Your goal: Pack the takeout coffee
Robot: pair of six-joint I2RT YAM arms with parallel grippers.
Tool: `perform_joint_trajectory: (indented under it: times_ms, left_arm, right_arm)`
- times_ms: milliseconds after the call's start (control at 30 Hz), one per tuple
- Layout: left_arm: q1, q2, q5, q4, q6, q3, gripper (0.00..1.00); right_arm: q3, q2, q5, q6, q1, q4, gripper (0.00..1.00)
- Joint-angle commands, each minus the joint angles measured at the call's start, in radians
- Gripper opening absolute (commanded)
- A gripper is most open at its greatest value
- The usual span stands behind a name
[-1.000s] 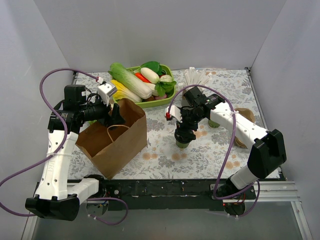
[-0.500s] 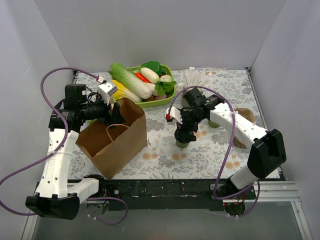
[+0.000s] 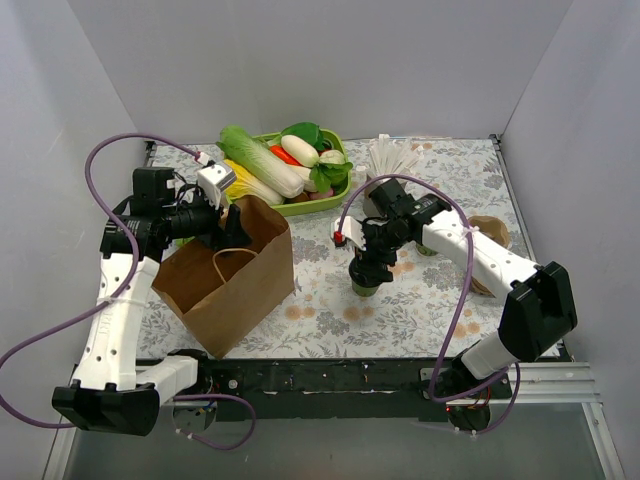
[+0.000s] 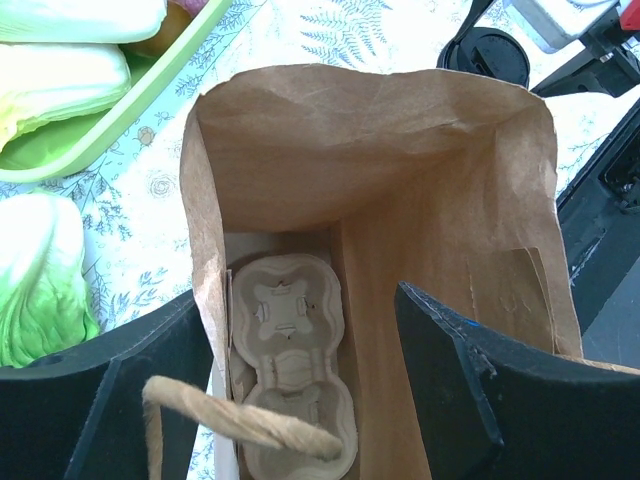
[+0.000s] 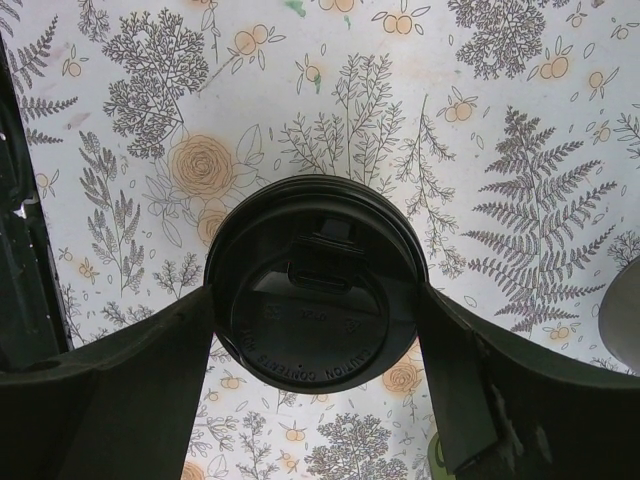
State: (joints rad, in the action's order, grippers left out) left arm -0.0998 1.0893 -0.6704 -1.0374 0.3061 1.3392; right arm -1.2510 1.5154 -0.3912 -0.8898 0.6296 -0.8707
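- Top view: the coffee [image 3: 364, 289] stands upright on the floral tabletop [image 3: 330, 305], under the right claw [image 3: 366, 270], near the bag [image 3: 235, 285].
- Left wrist: left claw [image 4: 300, 300], jaws apart, at the bag mouth; carrier [image 4: 290, 385] inside.
- Right wrist: jaws flank the lid [image 5: 315, 290]; clamped or not, cannot tell. Probably light, crushable paper; grip the wall below the lid.

Raised lettering curves along the near rim of the takeout coffee [image 5: 320, 290] lid. It seems to read "CAUTION CONTENTS"; the rest is too faint. Nothing else is legible.
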Motion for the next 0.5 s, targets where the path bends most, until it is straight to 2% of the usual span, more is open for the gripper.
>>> perform_joint_trajectory:
  times_ms: [0, 100, 133, 167, 267, 333, 467]
  left_arm:
    - [0.003, 0.001, -0.02, 0.014, -0.013, 0.0, 0.69]
    - [0.003, 0.001, -0.02, 0.034, 0.011, 0.017, 0.71]
    - [0.003, 0.0, -0.035, 0.043, 0.024, 0.047, 0.75]
    - [0.003, 0.0, -0.046, 0.051, 0.031, 0.067, 0.98]
    - [0.003, 0.007, -0.064, 0.042, 0.053, 0.17, 0.98]
    - [0.003, 0.009, -0.012, 0.033, 0.057, 0.211, 0.98]
    - [0.003, -0.003, 0.255, -0.085, -0.005, 0.339, 0.98]
  right_arm:
    - [0.027, -0.009, 0.06, -0.029, 0.004, 0.022, 0.74]
    - [0.006, 0.003, 0.057, -0.021, 0.004, -0.002, 0.65]
    - [-0.014, 0.003, 0.061, -0.014, 0.004, -0.01, 0.64]
    - [-0.024, 0.005, 0.064, -0.008, 0.002, -0.022, 0.63]
    - [-0.051, -0.007, 0.074, 0.011, -0.002, -0.031, 0.62]
    - [-0.054, -0.021, 0.074, 0.021, -0.005, -0.028, 0.61]
    - [-0.053, -0.024, 0.072, 0.048, -0.005, -0.036, 0.59]
